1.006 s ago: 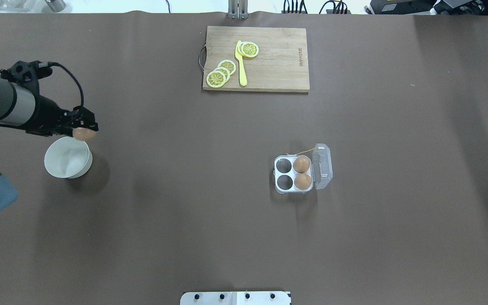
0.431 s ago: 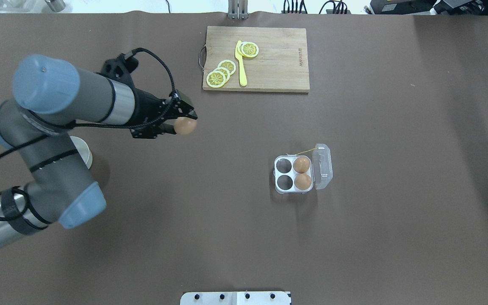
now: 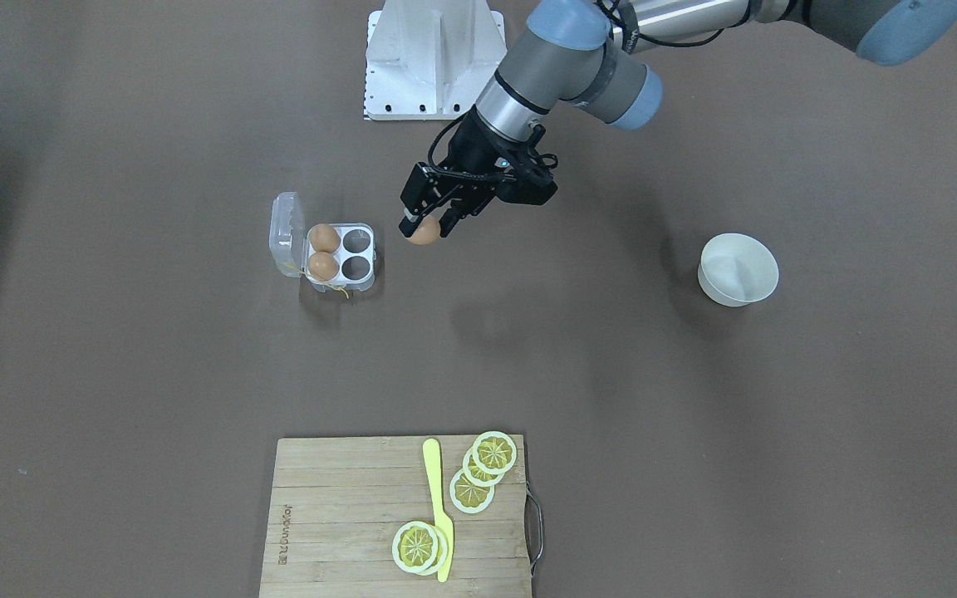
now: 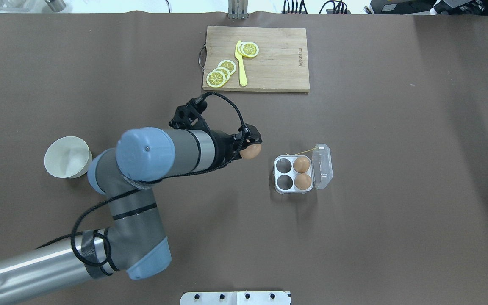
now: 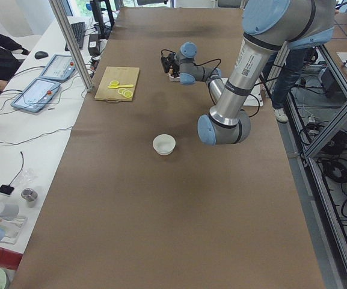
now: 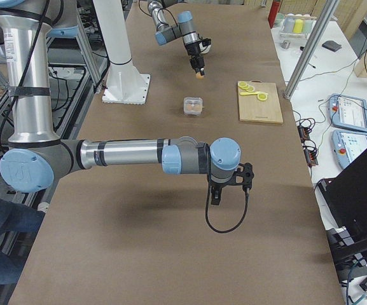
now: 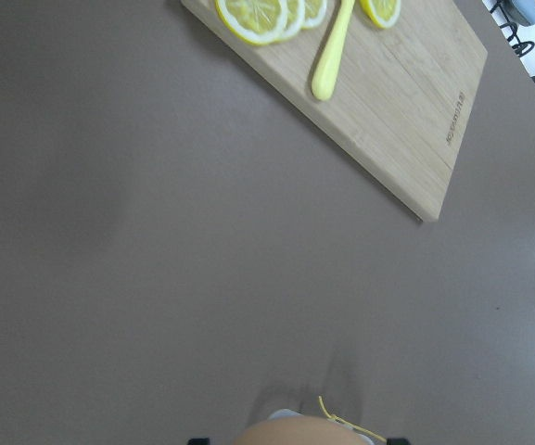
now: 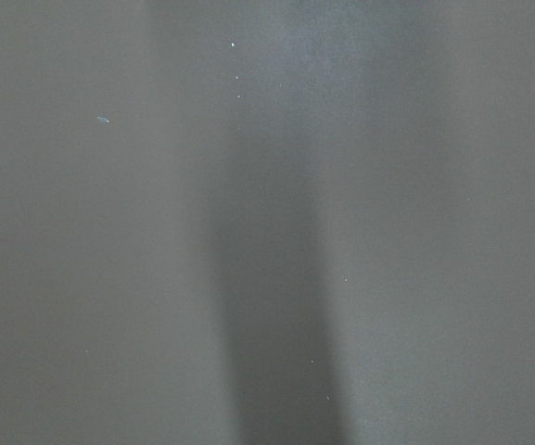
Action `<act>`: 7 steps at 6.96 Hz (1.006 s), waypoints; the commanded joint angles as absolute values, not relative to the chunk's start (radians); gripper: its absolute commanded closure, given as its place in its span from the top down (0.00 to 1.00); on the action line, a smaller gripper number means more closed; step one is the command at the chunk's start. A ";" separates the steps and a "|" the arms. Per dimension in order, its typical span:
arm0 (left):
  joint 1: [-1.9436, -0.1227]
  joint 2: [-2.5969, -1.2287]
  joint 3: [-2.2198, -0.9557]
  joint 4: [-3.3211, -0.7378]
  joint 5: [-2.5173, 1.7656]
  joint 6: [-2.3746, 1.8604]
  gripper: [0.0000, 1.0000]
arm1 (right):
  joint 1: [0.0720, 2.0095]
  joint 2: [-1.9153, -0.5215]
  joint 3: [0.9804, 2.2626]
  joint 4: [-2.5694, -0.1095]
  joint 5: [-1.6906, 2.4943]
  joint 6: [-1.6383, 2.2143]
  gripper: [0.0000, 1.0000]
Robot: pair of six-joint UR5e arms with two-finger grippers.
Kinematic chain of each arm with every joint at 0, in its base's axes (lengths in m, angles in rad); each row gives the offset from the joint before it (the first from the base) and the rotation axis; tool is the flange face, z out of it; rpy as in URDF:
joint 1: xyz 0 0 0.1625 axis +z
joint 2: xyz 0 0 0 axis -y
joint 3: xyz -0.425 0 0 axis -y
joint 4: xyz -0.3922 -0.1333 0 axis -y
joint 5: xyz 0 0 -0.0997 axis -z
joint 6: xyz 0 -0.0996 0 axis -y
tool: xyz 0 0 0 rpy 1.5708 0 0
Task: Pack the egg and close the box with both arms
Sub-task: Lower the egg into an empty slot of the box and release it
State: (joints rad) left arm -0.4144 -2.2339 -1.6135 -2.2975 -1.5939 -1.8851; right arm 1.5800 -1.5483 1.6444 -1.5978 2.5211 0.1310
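Black left gripper [image 4: 250, 149] pinches the tan-brown oval egg [image 4: 251, 152], ten o'clock of the clear plastic four-cell box [image 4: 293, 174]. Centre it over an empty nine-o'clock cell, then lower gently. For the right gripper [image 6: 218, 194], I cannot tell.

Opposed steep views over one table [image 4: 396, 220]

Wooden cutting board [image 4: 278, 70] carries small burned-in brand mark [image 4: 300, 57] near one short edge; letters too small and blurred to read. Sticker [image 5: 246, 58] on left arm [image 5: 226, 103]: print illegible. No other text readable.
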 commanded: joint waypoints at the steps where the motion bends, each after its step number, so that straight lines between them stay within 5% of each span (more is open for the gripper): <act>1: -0.335 -2.275 -1.461 -2.466 -1.449 -1.902 0.18 | 1.580 -1.549 1.644 -1.600 2.525 0.130 1.00; 7: -0.301 -2.361 -1.362 -2.488 -1.439 -1.908 0.24 | 1.580 -1.548 1.644 -1.600 2.525 0.130 1.00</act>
State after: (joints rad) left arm -0.3053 -2.3592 -1.3671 -2.4872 -1.4390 -1.9081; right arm 1.5800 -1.5478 1.6458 -1.5999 2.5249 0.1308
